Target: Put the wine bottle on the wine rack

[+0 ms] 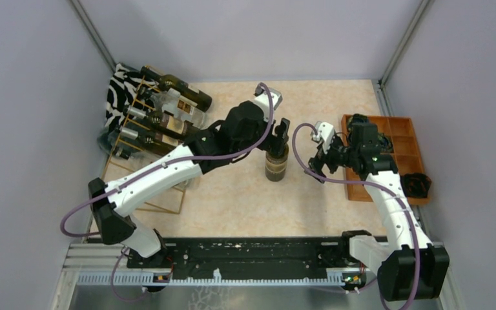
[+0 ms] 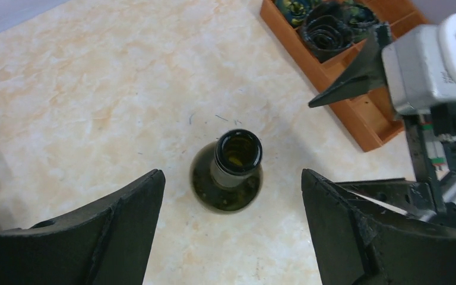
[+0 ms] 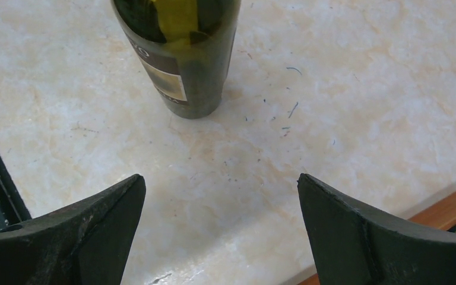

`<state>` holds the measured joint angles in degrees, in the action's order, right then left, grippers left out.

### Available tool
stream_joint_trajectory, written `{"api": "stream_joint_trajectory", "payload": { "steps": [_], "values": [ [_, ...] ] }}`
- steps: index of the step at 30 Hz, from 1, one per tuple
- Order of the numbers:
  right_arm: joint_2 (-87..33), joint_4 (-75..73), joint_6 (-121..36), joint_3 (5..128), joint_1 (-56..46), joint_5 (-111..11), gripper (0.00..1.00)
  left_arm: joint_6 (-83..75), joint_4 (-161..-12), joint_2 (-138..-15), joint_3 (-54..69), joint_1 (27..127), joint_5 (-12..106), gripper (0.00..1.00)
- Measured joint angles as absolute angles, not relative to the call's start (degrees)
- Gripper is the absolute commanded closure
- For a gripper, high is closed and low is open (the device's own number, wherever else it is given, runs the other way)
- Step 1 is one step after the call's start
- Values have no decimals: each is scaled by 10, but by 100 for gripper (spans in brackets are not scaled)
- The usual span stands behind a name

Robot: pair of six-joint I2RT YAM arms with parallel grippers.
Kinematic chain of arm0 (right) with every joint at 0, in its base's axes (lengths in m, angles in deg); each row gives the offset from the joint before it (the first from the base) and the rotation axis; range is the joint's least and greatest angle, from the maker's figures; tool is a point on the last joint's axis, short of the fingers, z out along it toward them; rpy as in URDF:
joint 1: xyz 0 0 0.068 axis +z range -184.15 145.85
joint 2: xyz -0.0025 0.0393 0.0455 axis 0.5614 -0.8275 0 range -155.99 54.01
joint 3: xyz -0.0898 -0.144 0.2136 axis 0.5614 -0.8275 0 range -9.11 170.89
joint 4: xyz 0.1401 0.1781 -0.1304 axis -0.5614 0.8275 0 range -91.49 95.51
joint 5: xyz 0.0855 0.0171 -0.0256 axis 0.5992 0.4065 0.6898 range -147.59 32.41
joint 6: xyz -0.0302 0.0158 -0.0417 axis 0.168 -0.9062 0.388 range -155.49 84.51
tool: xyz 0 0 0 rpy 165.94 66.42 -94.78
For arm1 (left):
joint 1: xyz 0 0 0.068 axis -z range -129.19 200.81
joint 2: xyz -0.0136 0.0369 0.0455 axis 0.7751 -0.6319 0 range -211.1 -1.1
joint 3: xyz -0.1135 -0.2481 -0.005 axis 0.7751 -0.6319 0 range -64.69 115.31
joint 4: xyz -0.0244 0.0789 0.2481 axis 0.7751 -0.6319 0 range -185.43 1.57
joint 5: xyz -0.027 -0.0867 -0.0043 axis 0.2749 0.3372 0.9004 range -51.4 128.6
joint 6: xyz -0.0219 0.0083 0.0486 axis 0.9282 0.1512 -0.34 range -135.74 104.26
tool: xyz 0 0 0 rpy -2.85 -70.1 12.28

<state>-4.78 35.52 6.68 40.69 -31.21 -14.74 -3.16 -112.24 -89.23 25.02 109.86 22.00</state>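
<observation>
A dark green wine bottle (image 1: pixel 276 165) stands upright, uncorked, in the middle of the table. The left wrist view looks down its open mouth (image 2: pixel 238 151); the right wrist view shows its labelled lower body (image 3: pixel 181 53). My left gripper (image 1: pixel 279 137) is open, hovering right above the bottle's neck, not touching it. My right gripper (image 1: pixel 316 163) is open and empty, a short way right of the bottle. The gold wire wine rack (image 1: pixel 143 132) stands at the far left with several bottles lying in it.
An orange-brown wooden compartment tray (image 1: pixel 387 129) with dark rolled items sits at the right, under the right arm; it also shows in the left wrist view (image 2: pixel 356 119). A black-and-white patterned cloth (image 1: pixel 121 90) lies behind the rack. Grey walls enclose the table.
</observation>
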Motion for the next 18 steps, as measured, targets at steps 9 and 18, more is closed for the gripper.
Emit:
{"api": "stream_joint_trajectory", "payload": {
  "steps": [9, 18],
  "values": [
    [-45, 339, 67, 395, -312, -177, 2, -55, -1146, -967, 310, 1099, 198, 30],
    [-45, 336, 68, 394, -313, -183, 1, -56, -1163, -998, 325, 1099, 197, 52]
  ]
}}
